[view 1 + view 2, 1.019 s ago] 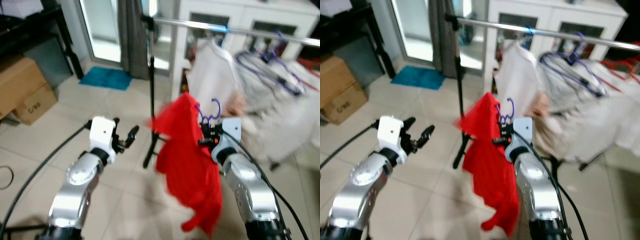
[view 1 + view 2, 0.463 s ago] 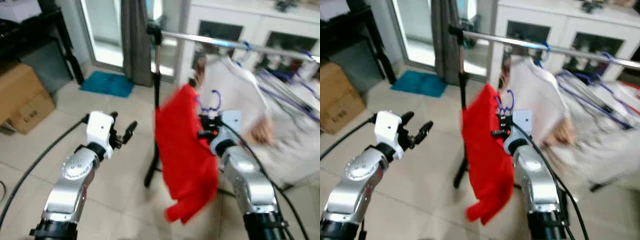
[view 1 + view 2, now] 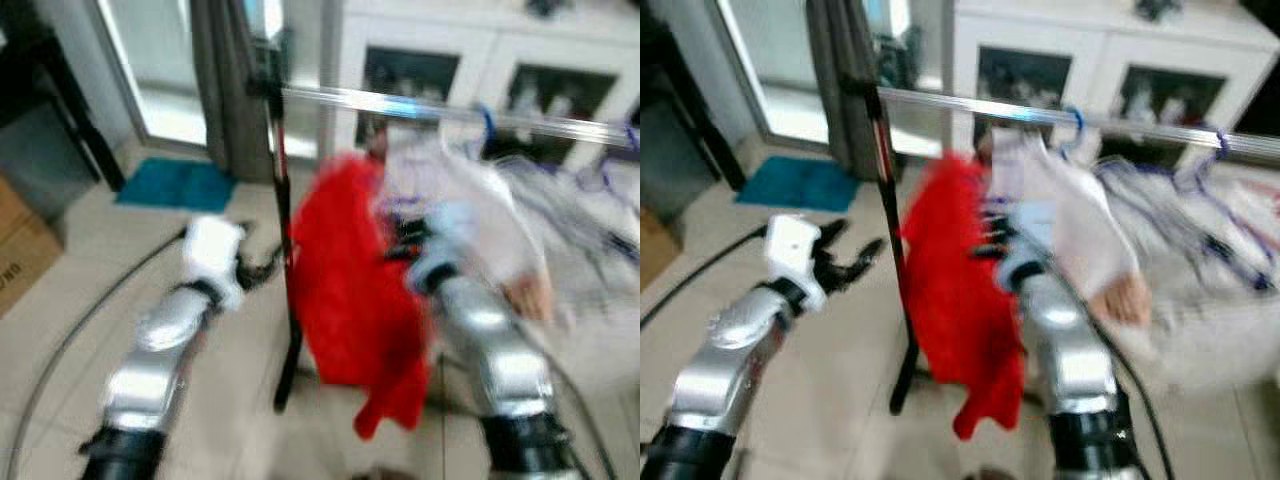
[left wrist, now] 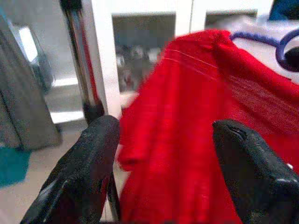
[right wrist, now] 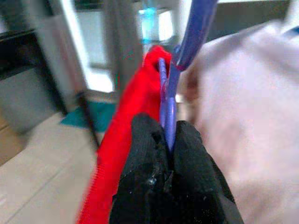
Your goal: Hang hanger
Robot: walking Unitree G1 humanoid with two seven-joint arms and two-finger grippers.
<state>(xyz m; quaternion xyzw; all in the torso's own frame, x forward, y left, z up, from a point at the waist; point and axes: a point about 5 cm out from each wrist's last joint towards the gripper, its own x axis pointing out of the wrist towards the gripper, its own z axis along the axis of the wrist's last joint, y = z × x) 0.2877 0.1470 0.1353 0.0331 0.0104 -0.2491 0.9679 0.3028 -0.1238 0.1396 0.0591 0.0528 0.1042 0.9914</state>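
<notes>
A purple hanger [image 5: 168, 100] carries a red garment [image 3: 952, 300]. My right gripper [image 5: 168, 136] is shut on the hanger's neck, just below its hook, and holds it up in front of the silver rail [image 3: 1040, 114] of a clothes rack. The red garment hangs below the rail, beside the rack's dark upright pole [image 3: 890, 230]. My left gripper [image 3: 855, 262] is open and holds nothing, left of the pole. In the left wrist view its fingers [image 4: 93, 154] frame the red garment [image 4: 196, 116]. The head views are blurred.
White garments [image 3: 1070, 210] and more purple hangers [image 3: 1076, 120] hang on the rail to the right. Behind stands a white cabinet [image 3: 1090, 45] with glass doors. A grey curtain [image 3: 840, 80], a blue mat [image 3: 800, 185] and a cardboard box [image 3: 15, 250] are at the left.
The camera has come closer to the rack and the picture has blurred. My right gripper still holds the hanger, now nearer the rail. The left gripper stays open.
</notes>
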